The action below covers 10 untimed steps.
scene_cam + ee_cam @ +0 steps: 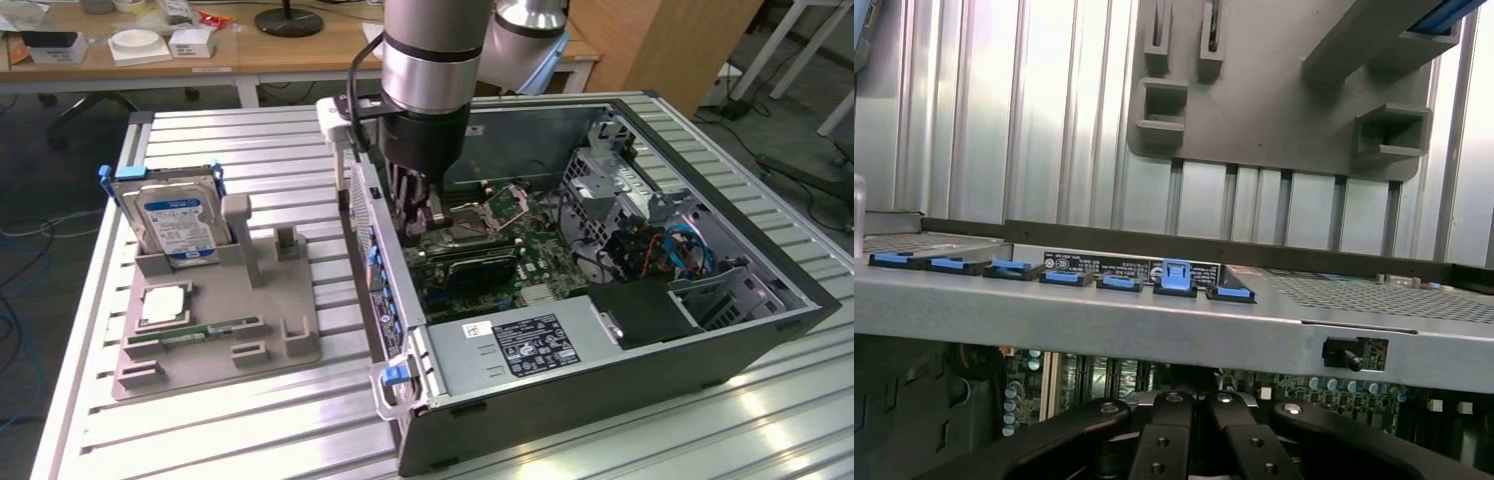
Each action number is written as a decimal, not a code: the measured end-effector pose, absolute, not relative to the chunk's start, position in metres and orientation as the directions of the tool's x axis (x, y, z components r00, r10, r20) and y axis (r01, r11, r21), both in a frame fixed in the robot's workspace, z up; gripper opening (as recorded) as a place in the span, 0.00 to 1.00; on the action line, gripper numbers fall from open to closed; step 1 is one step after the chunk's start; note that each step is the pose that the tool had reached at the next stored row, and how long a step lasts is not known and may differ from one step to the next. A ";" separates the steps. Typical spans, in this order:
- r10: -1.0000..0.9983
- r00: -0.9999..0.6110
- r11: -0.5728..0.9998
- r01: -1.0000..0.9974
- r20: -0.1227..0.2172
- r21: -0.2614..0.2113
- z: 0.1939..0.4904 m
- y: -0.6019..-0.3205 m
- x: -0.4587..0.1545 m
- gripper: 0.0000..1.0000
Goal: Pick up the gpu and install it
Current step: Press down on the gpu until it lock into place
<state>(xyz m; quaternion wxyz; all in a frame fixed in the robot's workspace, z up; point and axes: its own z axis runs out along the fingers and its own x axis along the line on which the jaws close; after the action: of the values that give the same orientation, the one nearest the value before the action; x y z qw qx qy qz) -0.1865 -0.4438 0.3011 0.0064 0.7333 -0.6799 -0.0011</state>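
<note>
The gripper (424, 222) is lowered inside the open computer case (747, 340), its fingers (1189, 440) closed together, just above the motherboard (534, 262). The gpu (467, 262) lies seated as a dark card on the motherboard, directly beneath and just beside the fingertips. The hard drive (178, 222) stands on the grey holder (267, 340), well apart.

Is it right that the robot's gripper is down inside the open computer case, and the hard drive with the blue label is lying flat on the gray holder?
Not quite. The gripper is inside the computer case, but the hard drive stands upright in the gray holder, as the exterior view shows.
</note>
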 end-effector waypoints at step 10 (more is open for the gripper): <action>-0.997 0.076 -0.076 -0.997 0.007 0.011 0.298 -0.436 -0.186 0.10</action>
<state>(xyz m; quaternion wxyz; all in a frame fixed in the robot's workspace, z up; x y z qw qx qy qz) -0.1864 -0.4356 0.2980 0.0063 0.7333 -0.6799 -0.0012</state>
